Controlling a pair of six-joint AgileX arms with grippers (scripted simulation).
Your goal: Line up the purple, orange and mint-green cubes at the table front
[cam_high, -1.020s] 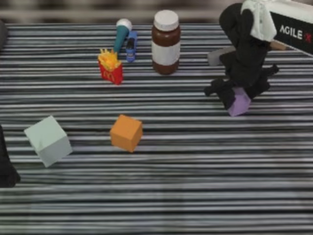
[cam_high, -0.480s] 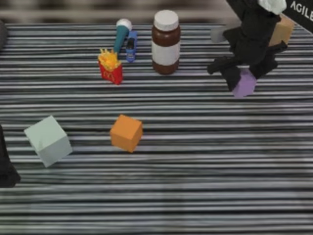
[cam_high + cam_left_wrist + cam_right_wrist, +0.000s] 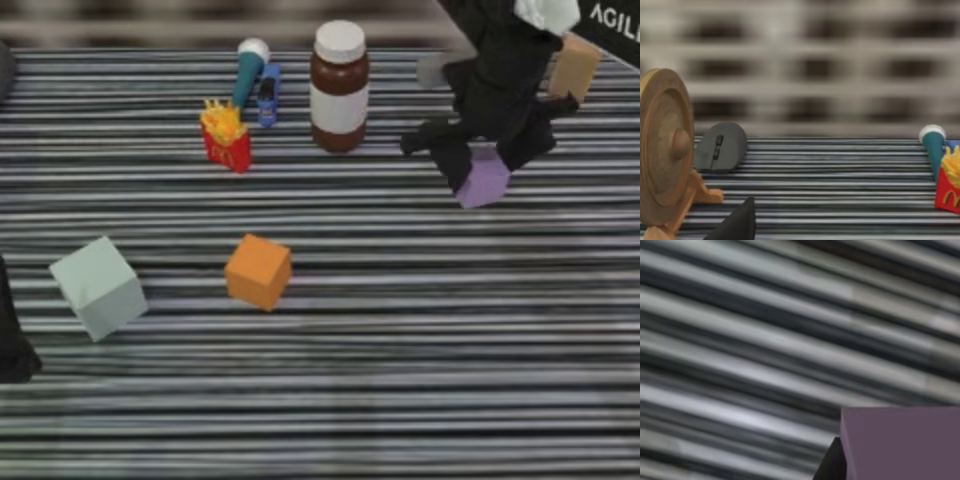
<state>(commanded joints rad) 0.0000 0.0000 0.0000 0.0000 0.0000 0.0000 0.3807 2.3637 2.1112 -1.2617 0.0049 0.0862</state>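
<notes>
My right gripper (image 3: 482,168) is shut on the small purple cube (image 3: 487,182) and holds it above the striped table (image 3: 400,350) at the back right. In the right wrist view the purple cube (image 3: 900,442) fills one corner beside a dark fingertip (image 3: 832,465). The orange cube (image 3: 258,271) rests near the table's middle. The larger mint-green cube (image 3: 98,287) sits at the left. My left arm (image 3: 12,350) is parked at the left edge; its wrist view shows one finger (image 3: 737,225) well off centre, with nothing held.
A brown jar with a white lid (image 3: 339,86), a red fries carton (image 3: 226,135), a teal microphone (image 3: 249,70) and a small blue object (image 3: 268,93) stand at the back. A tan block (image 3: 575,65) is behind the right arm. A wooden disc (image 3: 662,150) and grey mouse (image 3: 720,147) lie far left.
My right gripper lifted the purple cube and carried it toward the back, then shifted slightly left. The orange and mint-green cubes and the left arm have not moved.
</notes>
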